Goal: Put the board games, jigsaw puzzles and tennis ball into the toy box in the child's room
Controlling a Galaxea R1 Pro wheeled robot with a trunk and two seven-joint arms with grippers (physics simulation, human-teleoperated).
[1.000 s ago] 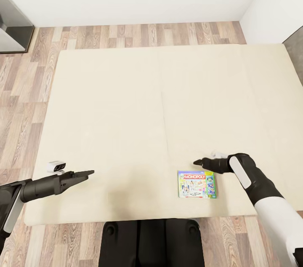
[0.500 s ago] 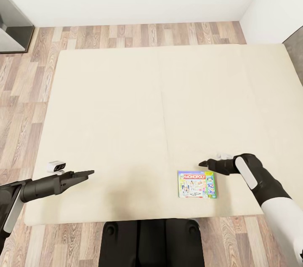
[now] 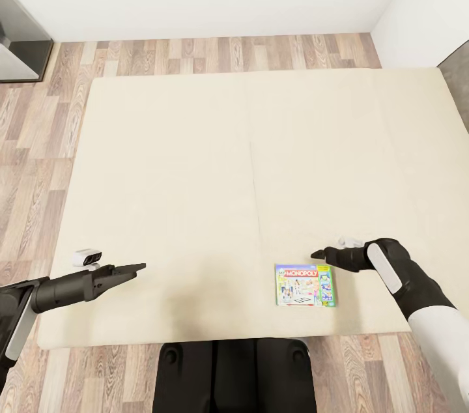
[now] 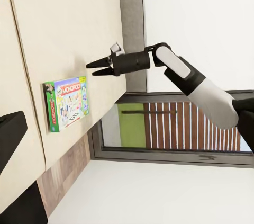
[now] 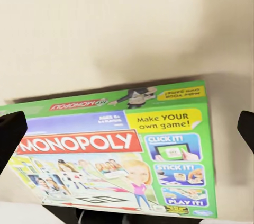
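I see one board game [image 3: 304, 284] lying flat near the bed's [image 3: 195, 159] front edge — not yet picked up. My right gripper [image 3: 319, 255] hovers just beyond it, fingers spread, empty; left gripper [image 3: 133, 268] spread too — boxing lies ahead.

From the head we see the bed [image 3: 195, 159] run off the right edge of the frame, and the dark cabinet [image 3: 19, 42] at the far left is cut by the edge. In the right wrist view the Monopoly board game [image 5: 116, 150] loses its upper left corner to the frame, and the small print along its bottom edge is too fine for us to read. Both right gripper fingertips [image 5: 10, 128] show there as dark slivers, cropped at the sides
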